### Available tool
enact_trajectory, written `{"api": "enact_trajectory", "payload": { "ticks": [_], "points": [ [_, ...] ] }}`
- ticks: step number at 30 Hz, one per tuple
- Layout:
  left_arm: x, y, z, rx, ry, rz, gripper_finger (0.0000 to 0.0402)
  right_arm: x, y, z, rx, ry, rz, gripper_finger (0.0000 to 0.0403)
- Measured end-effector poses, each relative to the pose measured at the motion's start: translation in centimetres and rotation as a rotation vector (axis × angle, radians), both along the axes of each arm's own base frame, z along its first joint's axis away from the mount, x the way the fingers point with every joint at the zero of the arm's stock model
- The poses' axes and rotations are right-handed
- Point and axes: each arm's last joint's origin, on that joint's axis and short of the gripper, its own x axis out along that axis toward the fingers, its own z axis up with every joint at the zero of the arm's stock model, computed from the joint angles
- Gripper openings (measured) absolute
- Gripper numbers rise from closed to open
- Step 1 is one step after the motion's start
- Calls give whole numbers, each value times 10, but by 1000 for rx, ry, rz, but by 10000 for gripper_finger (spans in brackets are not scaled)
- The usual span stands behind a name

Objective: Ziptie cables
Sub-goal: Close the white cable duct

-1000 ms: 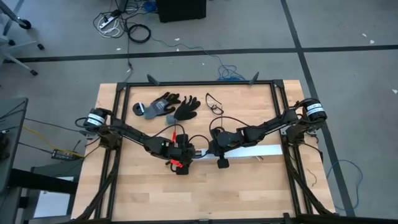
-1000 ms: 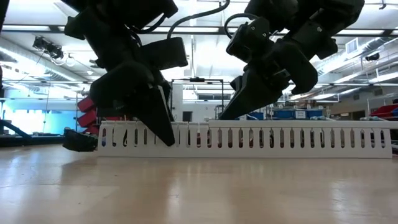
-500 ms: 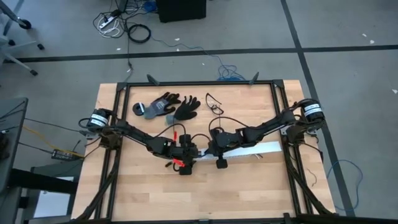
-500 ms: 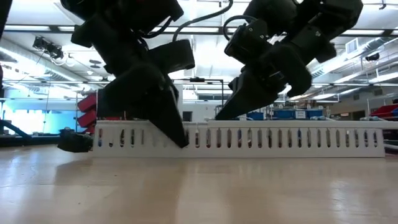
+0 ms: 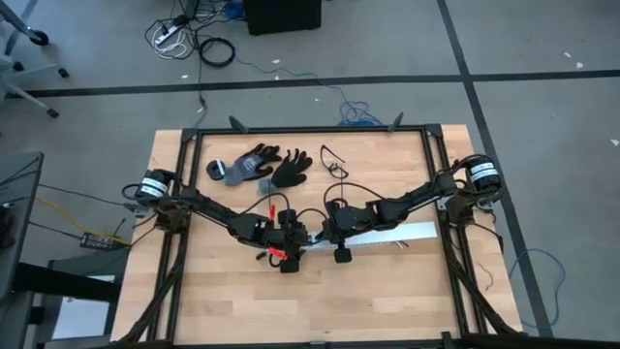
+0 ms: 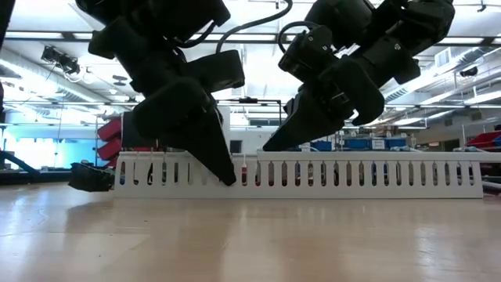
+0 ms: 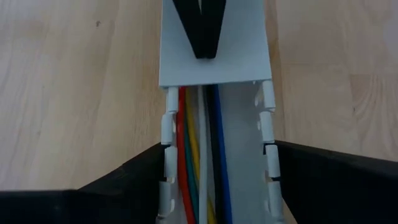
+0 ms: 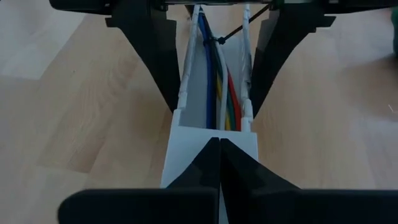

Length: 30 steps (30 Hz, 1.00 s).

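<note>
Wooden tabletop (image 5: 387, 301) is carrying a white slotted duct (image 7: 214, 124) with the cables (image 7: 198, 155) lying inside. I'm spreading my left pincer (image 8: 211, 68) wide astride its walls, while my right pincer (image 7: 200, 37), fully closed, is pressing the cover (image 7: 214, 59). I'm seeing a black tie already around the cables.

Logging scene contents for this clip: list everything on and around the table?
cable duct: one, white, slotted, mid-table, running toward the right side
duct cover: one, grey-white, lying on the duct
cables: several, red, green, yellow, white, black, blue, lying inside the duct
gloves: two, black and grey, far left part of the table
safety glasses: one, dark frame, beside the gloves
table: one, light wood, black frame
left gripper: jaws open, straddling the duct
right gripper: jaws shut, tips on the cover
</note>
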Motion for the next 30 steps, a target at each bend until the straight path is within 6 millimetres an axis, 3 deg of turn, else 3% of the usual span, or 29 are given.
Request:
{"api": "enact_trajectory", "payload": {
  "ticks": [10,24,30],
  "points": [
    [0,1,0,-3,3,14,248,-7,0,26,-62,-69,-42,0],
    [5,-1,-11,4,2,16,247,-14,7,19,-14,33,-23,0],
    [5,-1,-11,8,-3,0,244,-5,5,3,19,43,-11,0]
  ]
}}
